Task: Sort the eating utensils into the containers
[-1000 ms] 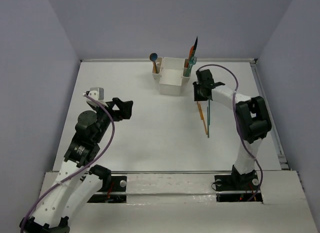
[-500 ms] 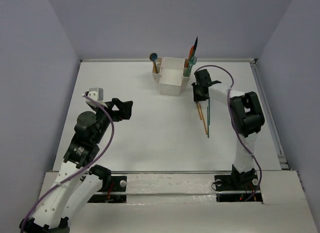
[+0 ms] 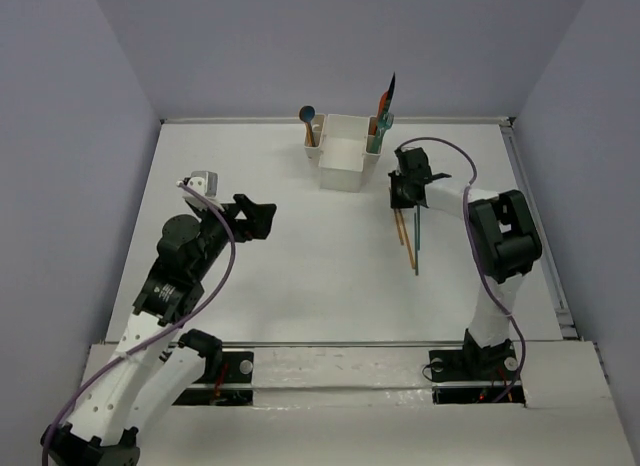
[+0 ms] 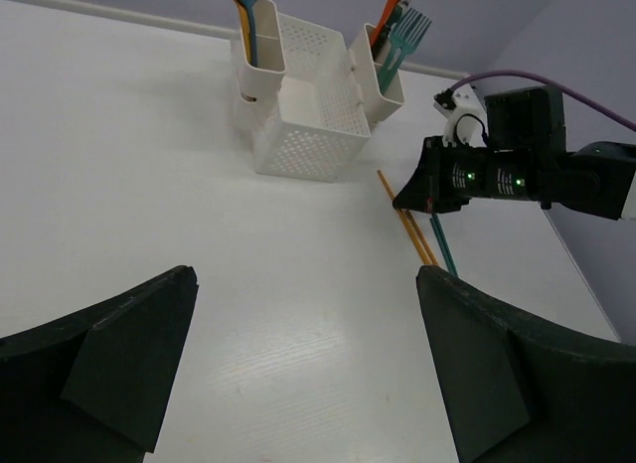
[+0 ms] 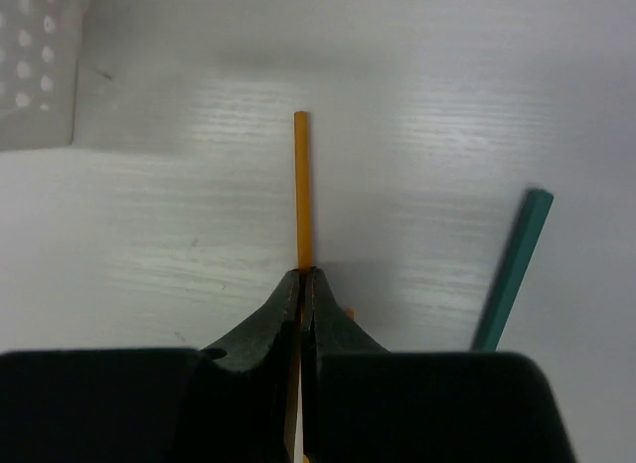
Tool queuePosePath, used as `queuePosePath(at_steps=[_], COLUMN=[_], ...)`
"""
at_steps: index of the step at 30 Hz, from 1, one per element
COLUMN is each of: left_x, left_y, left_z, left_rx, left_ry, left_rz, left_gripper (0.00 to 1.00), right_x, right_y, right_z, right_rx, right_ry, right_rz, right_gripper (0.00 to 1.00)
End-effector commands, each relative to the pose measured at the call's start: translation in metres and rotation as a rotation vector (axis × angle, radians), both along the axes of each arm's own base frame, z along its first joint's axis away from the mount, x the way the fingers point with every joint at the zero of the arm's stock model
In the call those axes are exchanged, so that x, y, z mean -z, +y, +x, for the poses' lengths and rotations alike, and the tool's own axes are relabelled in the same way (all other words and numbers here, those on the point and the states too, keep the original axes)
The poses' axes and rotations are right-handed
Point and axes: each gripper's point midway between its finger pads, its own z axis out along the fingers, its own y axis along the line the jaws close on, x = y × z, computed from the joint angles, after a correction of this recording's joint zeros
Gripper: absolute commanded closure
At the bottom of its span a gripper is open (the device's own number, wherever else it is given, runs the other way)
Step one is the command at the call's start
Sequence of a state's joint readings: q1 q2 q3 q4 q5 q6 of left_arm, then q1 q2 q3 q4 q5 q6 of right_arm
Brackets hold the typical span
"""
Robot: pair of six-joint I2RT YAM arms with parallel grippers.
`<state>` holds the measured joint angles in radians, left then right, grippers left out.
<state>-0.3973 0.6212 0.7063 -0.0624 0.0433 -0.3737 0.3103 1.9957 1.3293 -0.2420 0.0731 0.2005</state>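
The white caddy (image 3: pixel 340 174) stands at the table's far middle, with utensils upright in its left side compartment (image 3: pixel 309 121) and its right one (image 3: pixel 382 111). Two orange chopsticks (image 3: pixel 403 236) and two teal chopsticks (image 3: pixel 417 241) lie on the table right of it. My right gripper (image 5: pixel 304 274) is shut on one orange chopstick (image 5: pixel 301 185) near its far end, low over the table; the teal chopsticks lie to its right. My left gripper (image 4: pixel 306 279) hangs open over the left-middle of the table, holding nothing.
The caddy's perforated corner (image 5: pixel 35 76) shows at the upper left of the right wrist view. A raised rail (image 3: pixel 535 226) runs along the table's right edge. The right arm (image 4: pixel 517 175) reaches across beside the caddy (image 4: pixel 308 135).
My right gripper's jaws have closed onto the orange chopstick. The left arm has shifted a little to the right and forward, still open.
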Motion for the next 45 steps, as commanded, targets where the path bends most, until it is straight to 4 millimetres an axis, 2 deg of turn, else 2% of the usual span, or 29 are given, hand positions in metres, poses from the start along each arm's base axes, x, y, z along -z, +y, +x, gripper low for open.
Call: queuePosePath(at_steps=[1, 2, 3, 7, 11, 12, 18, 23, 27, 34, 45], left_x=[-0.023, -0.026, -0.029, -0.027, -0.016, -0.016, -0.015, 0.0, 0.017, 0.019, 0.027], left_y=[-0.027, -0.032, -0.037, -0.061, -0.079, -0.082, -0.099, -0.111, -0.114, -0.113, -0.117], left_z=[-0.003, -0.005, -0.005, -0.008, -0.002, 0.001, 0.012, 0.026, 0.043, 0.066, 0.083], left_rx=[0.133, 0.157, 0.181, 0.292, 0.357, 0.364, 0.375, 0.349, 0.286, 0.217, 0.183], left_ry=[-0.03, -0.019, -0.019, 0.036, 0.116, 0.126, 0.138, 0.172, 0.188, 0.164, 0.154], left_rz=[-0.088, -0.124, -0.147, -0.242, -0.306, -0.331, -0.354, -0.347, -0.325, -0.325, -0.314], left_gripper=[0.06, 0.07, 0.08, 0.15, 0.29, 0.36, 0.48, 0.5, 0.58, 0.62, 0.62], right_x=[-0.06, -0.064, -0.076, -0.132, -0.157, -0.169, -0.197, -0.205, -0.207, -0.207, -0.203], right_y=[0.031, 0.033, 0.04, 0.07, 0.105, 0.12, 0.162, 0.185, 0.196, 0.206, 0.214], right_z=[-0.01, -0.018, -0.021, -0.039, -0.062, -0.072, -0.099, -0.116, -0.124, -0.131, -0.136], right_rx=[-0.099, -0.109, -0.133, -0.253, -0.367, -0.41, -0.532, -0.594, -0.628, -0.656, -0.682], right_ry=[-0.157, -0.169, -0.199, -0.328, -0.386, -0.413, -0.451, -0.453, -0.44, -0.427, -0.406], right_rz=[0.199, 0.221, 0.247, 0.374, 0.439, 0.458, 0.534, 0.564, 0.589, 0.609, 0.629], right_gripper=[1.0, 1.0, 1.0, 1.0, 1.0, 1.0, 1.0, 1.0, 1.0, 1.0, 1.0])
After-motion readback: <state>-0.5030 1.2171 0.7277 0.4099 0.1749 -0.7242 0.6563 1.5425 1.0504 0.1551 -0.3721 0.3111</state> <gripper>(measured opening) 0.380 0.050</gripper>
